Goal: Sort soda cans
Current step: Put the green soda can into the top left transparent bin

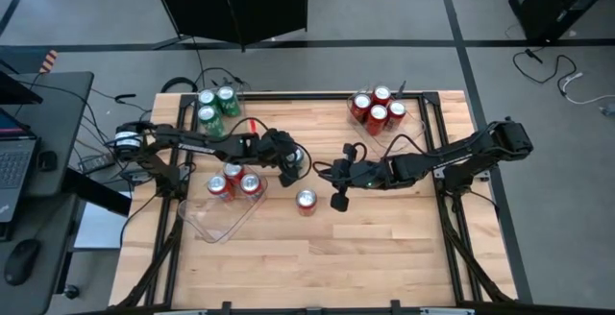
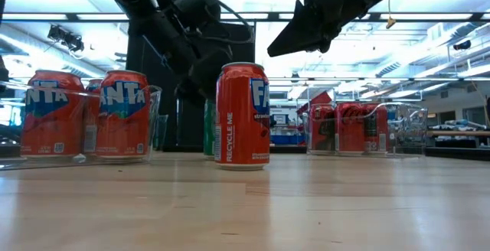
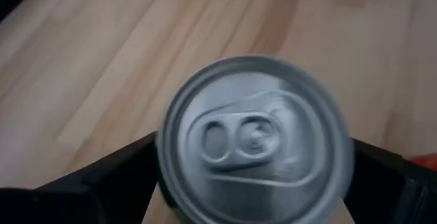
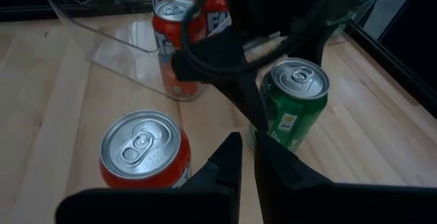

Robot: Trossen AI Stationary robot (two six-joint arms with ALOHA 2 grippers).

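- Green cylindrical soda can [image 4: 295,108] with a silver top, between the left gripper's open fingers near the wooden table's [image 1: 384,248] middle.
- Right gripper [image 4: 247,157] pressed together, beside a lone red cylindrical soda can [image 1: 306,201].

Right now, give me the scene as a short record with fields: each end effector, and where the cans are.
left end effector: open around a green can standing at mid-table
right end effector: shut, empty, above the table beside the loose red can
loose red can: upright on bare table, outside any tray
front-left tray: three red cans
back-left: three green cans
back-right tray: four red cans
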